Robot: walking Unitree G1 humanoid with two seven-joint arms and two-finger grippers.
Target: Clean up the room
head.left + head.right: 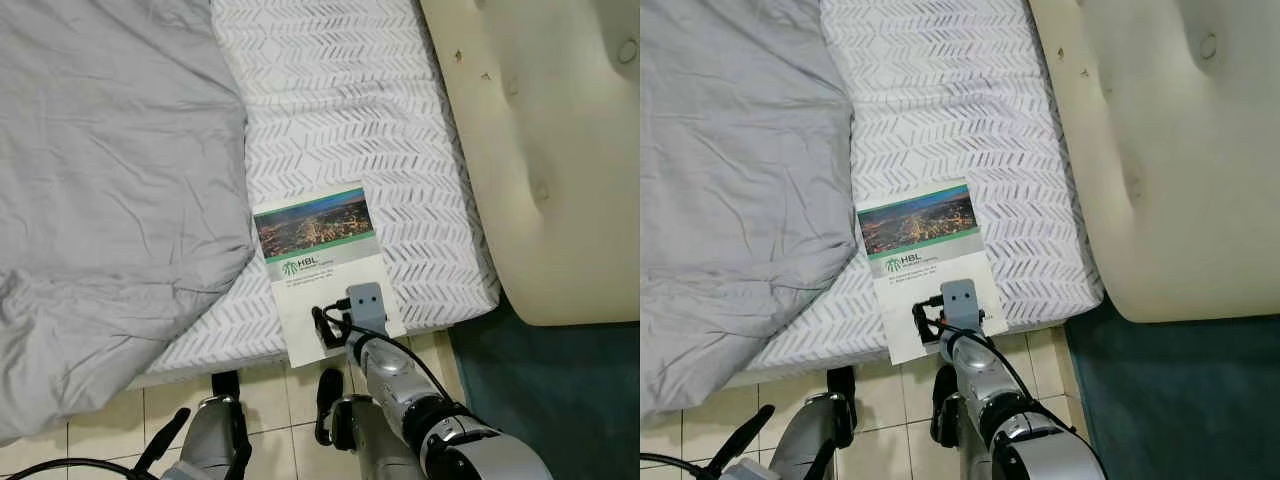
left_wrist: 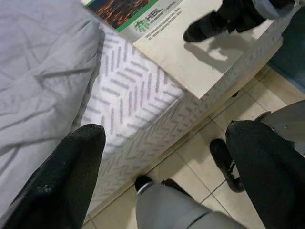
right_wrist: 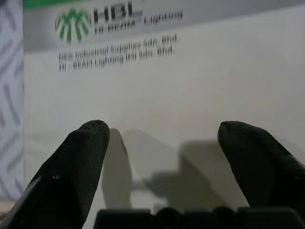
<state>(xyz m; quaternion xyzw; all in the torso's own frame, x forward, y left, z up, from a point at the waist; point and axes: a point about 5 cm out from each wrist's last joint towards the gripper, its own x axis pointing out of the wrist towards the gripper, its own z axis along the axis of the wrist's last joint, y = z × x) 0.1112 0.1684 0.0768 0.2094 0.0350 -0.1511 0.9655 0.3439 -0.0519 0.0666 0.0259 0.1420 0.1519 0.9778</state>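
Booklet (image 1: 325,270) on mattress (image 1: 340,90); right claw (image 3: 162,157) spread over it.

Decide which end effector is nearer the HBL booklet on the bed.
Right. The right end effector hovers open over the booklet; the left end effector hangs low beside the mattress edge, above the floor.

A mattress (image 1: 340,110) in a white sheet with a grey chevron print lay across the pale tiled floor (image 1: 270,400). A crumpled grey blanket (image 1: 110,190) covered the mattress's left part. A cream tufted cushion (image 1: 545,150) sat just beside the mattress on its right, over a dark teal carpet (image 1: 560,390)
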